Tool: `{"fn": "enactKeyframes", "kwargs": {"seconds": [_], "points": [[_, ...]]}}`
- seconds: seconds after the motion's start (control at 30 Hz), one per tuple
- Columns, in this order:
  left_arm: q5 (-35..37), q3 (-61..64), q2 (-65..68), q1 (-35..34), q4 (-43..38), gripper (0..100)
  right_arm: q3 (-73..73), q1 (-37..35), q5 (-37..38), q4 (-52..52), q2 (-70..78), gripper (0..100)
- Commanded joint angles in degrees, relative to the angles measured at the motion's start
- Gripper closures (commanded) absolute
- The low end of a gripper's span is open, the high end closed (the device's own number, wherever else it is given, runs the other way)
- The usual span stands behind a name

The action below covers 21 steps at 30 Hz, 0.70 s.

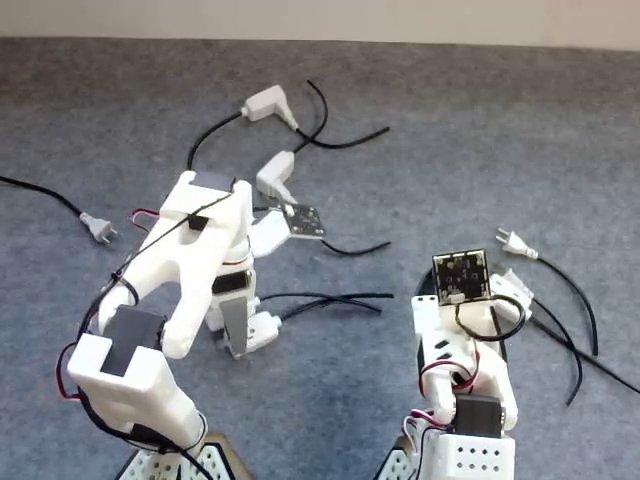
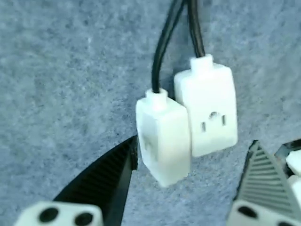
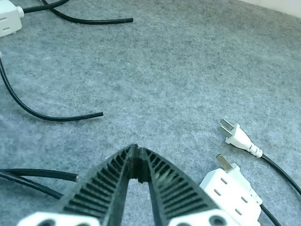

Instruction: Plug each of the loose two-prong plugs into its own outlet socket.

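a: what could have gone wrong from there?
b: the left pincer (image 2: 194, 143) had its jaws spread wide around two white pieces that lay touching each other. closing would probably have caught both at once, or tipped the nearer block (image 2: 162, 139) askew, since neither sat alone between the jaws.
a: and the other arm?
b: the right pincer (image 3: 138, 162) was pressed together on nothing. the two-prong plug (image 3: 237, 136) lay near, ahead of it and off to one side. with its jaws closed, it could only have shoved the plug across the grey carpet (image 3: 188, 70).
a: how did the pieces look?
b: the farther piece was an outlet socket (image 2: 211, 110): white, boxy, face showing two slots and a small round hole, black cord (image 2: 195, 28) running away from the pincer. the nearer block was white and side-on, so i couldn't tell plug from socket. the plug was small and white with two flat prongs. closer to the right pincer lay a white socket piece (image 3: 233, 190) with a metal blade showing.
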Motion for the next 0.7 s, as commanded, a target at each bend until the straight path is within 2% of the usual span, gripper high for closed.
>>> {"fn": "enactKeyframes", "kwargs": {"seconds": [0.0, 0.27, 0.47, 0.67], "points": [[-4.0, -0.9, -2.4, 0.3, 0.1, 64, 8.0, -0.6, 0.7, 0.4, -0.2, 99.1], [-4.6, -3.5, -2.1, -4.8, -1.9, 64, 8.0, -0.6, 0.7, 0.4, -0.2, 99.1], [-4.6, -2.0, -2.0, -9.3, -13.1, 64, 8.0, -0.6, 0.7, 0.4, -0.2, 99.1], [-4.6, 1.7, -2.0, -9.7, -22.8, 64, 8.0, -0.6, 0.7, 0.4, -0.2, 99.1]]}}
